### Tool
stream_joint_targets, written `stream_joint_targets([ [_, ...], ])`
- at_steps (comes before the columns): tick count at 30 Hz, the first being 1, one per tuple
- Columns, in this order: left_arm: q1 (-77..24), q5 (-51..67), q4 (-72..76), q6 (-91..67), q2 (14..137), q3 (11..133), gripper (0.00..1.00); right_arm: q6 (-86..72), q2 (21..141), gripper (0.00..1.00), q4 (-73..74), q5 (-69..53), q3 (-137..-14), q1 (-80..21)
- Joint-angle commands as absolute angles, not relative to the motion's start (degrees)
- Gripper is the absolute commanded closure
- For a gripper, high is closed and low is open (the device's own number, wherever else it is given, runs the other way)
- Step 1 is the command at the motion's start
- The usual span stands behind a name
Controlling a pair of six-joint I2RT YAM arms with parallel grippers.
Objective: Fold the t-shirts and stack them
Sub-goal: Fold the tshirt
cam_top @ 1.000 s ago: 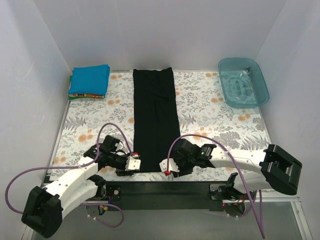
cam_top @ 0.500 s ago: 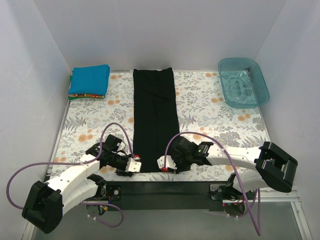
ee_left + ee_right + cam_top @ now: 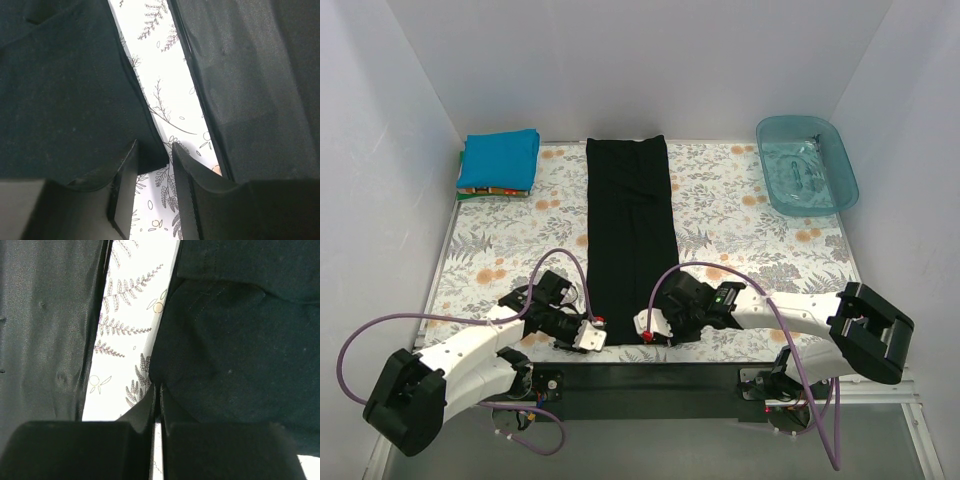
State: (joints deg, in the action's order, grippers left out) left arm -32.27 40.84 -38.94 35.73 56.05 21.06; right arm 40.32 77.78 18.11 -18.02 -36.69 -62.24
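Note:
The large black t-shirt (image 3: 628, 230) lies as a long narrow strip down the middle of the table, from the back edge to the front. My left gripper (image 3: 590, 336) is at its near left corner. In the left wrist view the gripper (image 3: 154, 148) is open, with the corner of black cloth (image 3: 65, 100) lying between the fingers. My right gripper (image 3: 647, 329) is at the near right corner. In the right wrist view it (image 3: 157, 392) is shut on the edge of the black cloth (image 3: 235, 350). The folded blue t-shirt (image 3: 500, 158) tops a stack at the back left, with orange and green slivers beneath.
A floral white tablecloth (image 3: 750, 220) covers the table. A translucent teal tub (image 3: 807, 165) stands at the back right. A black bar (image 3: 650, 375) runs along the near edge between the arm bases. White walls close in the left, back and right sides.
My left gripper has moved only slightly, at the shirt's near left corner. My right gripper has shifted slightly left at the near right corner. The shirt itself lies as before.

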Motion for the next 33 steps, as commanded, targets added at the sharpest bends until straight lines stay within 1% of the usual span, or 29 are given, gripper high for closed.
stream_joint_targets([
  [1,-32.9,37.0,-39.6,36.0,56.5,20.3,0.71,38.3,78.2,0.99,25.4,-18.8,-36.7,-62.0],
  [5,-33.0,37.4,-40.8,33.8,52.9,20.9,0.89,38.0,77.3,0.99,25.3,-18.4,-37.3,-61.9],
  [6,-33.0,37.4,-41.2,33.1,51.5,21.2,0.96,38.0,76.6,0.99,25.2,-18.3,-37.4,-61.9],
  [8,-33.0,37.4,-41.0,29.2,50.3,22.4,1.0,38.2,76.0,0.99,25.3,-17.8,-38.1,-61.5],
  [14,-33.0,39.0,-38.3,19.6,48.6,27.5,1.0,39.9,72.3,0.99,26.2,-18.1,-41.6,-57.9],
  [20,-31.6,39.5,-34.4,15.4,52.1,32.0,1.0,43.8,71.9,0.99,27.3,-17.6,-46.3,-54.4],
  [23,-28.6,40.0,-31.2,14.8,54.3,34.4,1.0,46.7,73.9,0.99,27.6,-17.4,-48.7,-51.6],
  [26,-21.7,44.2,-29.2,15.8,57.6,37.8,1.0,48.9,76.8,0.99,27.8,-17.8,-52.7,-48.1],
  [29,-14.8,46.2,-24.9,15.6,65.4,41.9,1.0,53.1,80.6,0.99,27.7,-17.7,-58.0,-44.2],
  [30,-13.7,46.9,-23.7,15.6,66.9,42.8,1.0,54.0,81.6,0.99,27.7,-17.8,-58.0,-44.2],
  [33,-11.7,47.7,-18.4,15.3,73.6,46.4,1.0,55.9,86.7,0.99,27.5,-18.2,-63.0,-39.6],
])
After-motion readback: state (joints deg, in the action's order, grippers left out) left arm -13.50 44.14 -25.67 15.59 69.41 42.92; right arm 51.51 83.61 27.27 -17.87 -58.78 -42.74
